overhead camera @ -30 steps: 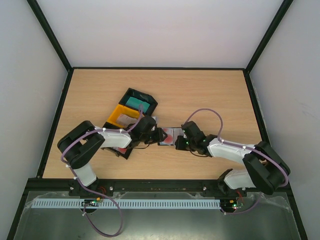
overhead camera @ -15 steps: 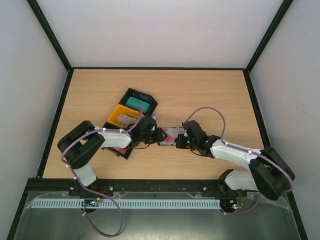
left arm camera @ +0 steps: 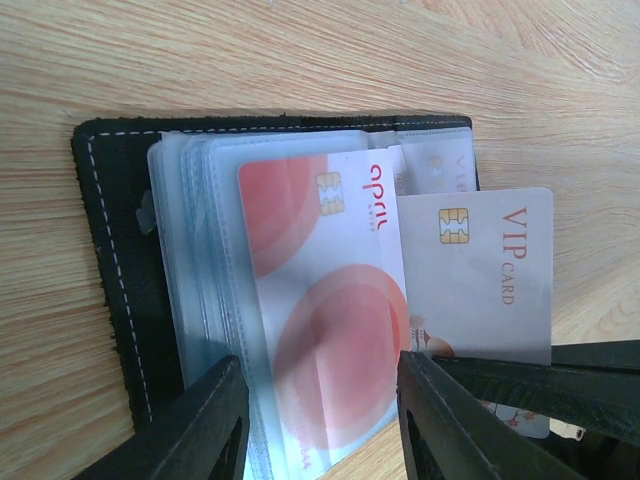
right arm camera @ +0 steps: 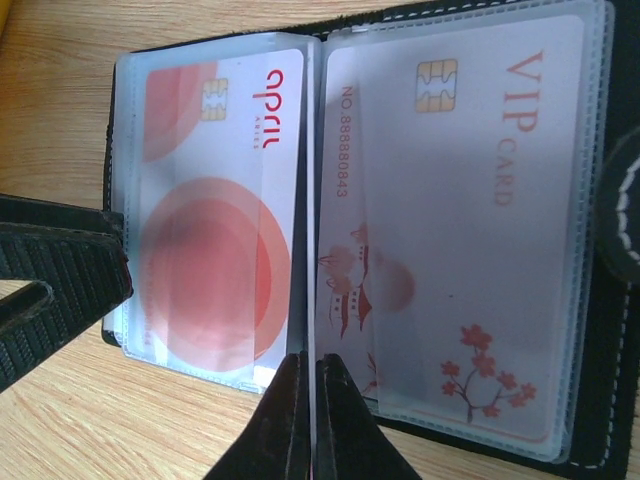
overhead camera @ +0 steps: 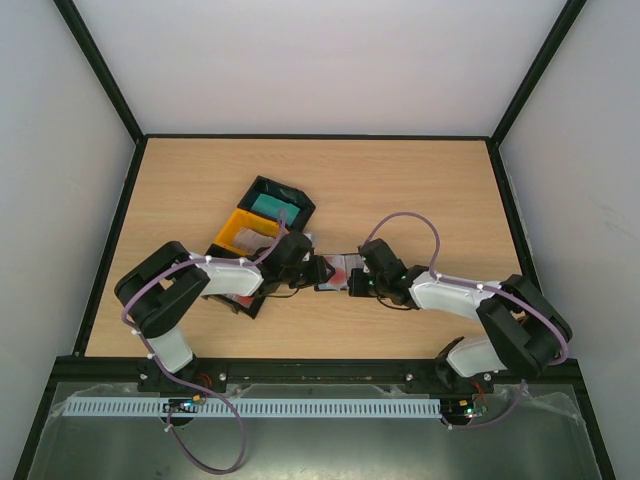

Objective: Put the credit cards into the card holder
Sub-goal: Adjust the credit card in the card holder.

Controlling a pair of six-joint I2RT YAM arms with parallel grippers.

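Nearest the arm bases, the right gripper [right arm camera: 308,370] is pinched tight on the lower edge of a clear, floppy plastic sleeve leaf [right arm camera: 314,200], standing it on edge between two filled pockets. The left gripper [left arm camera: 320,362] sits at the opposite side with its jaws set apart and the sleeve stack between them. Whether they press on the stack or merely straddle it cannot be told. Between the two grippers lies the small black stitched leather-like card holder [left arm camera: 105,250], opened flat on the light wooden table [left arm camera: 300,60]. It has a red-and-white credit card [right arm camera: 215,270] in one pocket and a pale VIP credit card with blossom print [right arm camera: 450,250] in the facing one. The cards look light, thin, stiff and glossy, so they would likely slide out of a loose pinch. They are best taken by a short end, leaving the other end free to enter a pocket mouth. The sleeves look limp and slick and will probably sag shut unless one is held open. The soft cover may fold back, so it should be pinned at its outer edge. Farther off, a black plastic tray [overhead camera: 290,192] holds teal credit cards [overhead camera: 270,203]. Just beside it is a yellow plastic tray [overhead camera: 226,230] whose contents are too small to make out.
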